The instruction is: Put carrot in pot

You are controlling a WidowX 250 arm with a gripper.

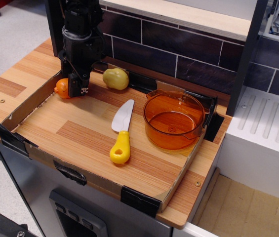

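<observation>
Wood-grain counter (95, 133), fenced by a low cardboard rim taped black at the corners, holds everything here. Largest on it is the black robot arm (81, 34) coming down at the back left. Next is the amber see-through pot (174, 120), standing upright at the right side, nothing inside it. A toy knife (121, 131) with a yellow handle lies flat in the middle, just left of the pot. A pale yellow toy (115, 78) sits at the back. The carrot (61, 88) lies at the left rim, well apart from the pot. The gripper (78, 89) is right against the carrot's right side; I cannot tell whether its jaws are clamped on it.
</observation>
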